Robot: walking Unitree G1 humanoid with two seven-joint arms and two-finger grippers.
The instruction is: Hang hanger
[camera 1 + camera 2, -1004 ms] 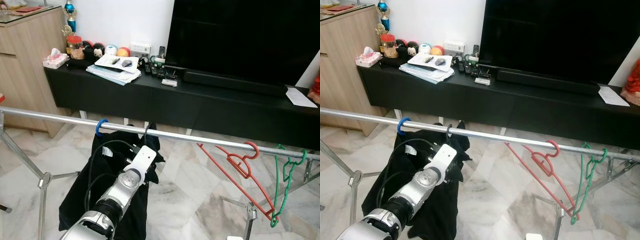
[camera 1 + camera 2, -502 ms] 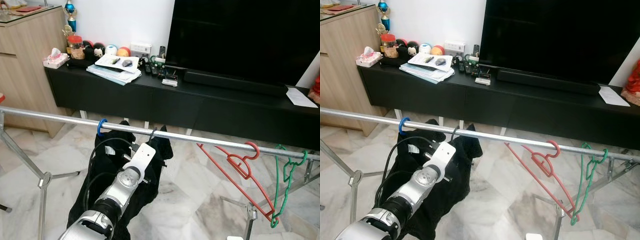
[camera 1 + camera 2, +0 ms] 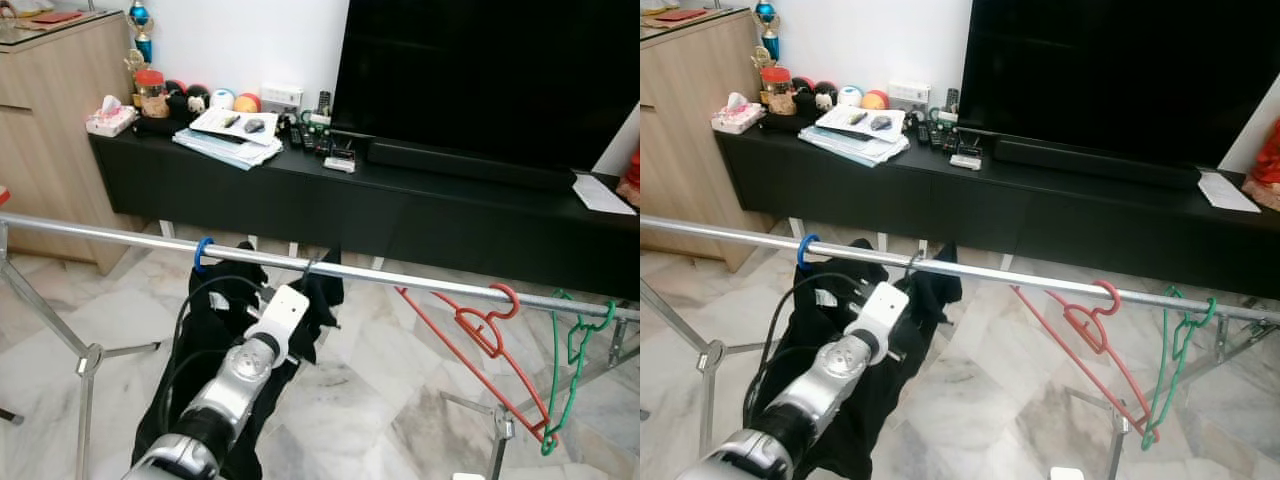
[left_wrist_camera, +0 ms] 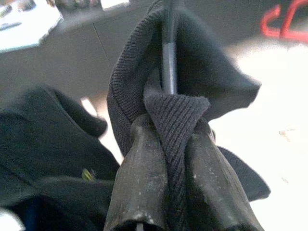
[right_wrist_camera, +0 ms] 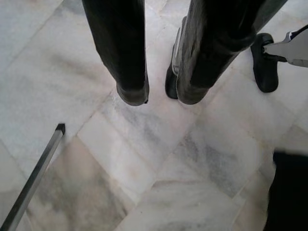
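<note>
**Count of things around the clothes rail**

One long silver metal rail [image 3: 400, 283] crossed the room. Four hooks sat on it: one blue plastic hook [image 3: 203, 252] and one thin dark wire hook [image 3: 306, 268] toward its left end, each among the folds of one black knitted garment [image 3: 215, 345], and one bare red plastic hanger [image 3: 487, 345] and one bare green plastic hanger [image 3: 567, 360] toward its right end. Behind stood one low black cabinet [image 3: 400, 215] bearing one large black television [image 3: 490, 80].

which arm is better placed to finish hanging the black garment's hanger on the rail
Left. Its pincer is shut on the black garment at the hanger's neck, just under the rail. The right pincer is open, pointing down at the marble floor.
</note>
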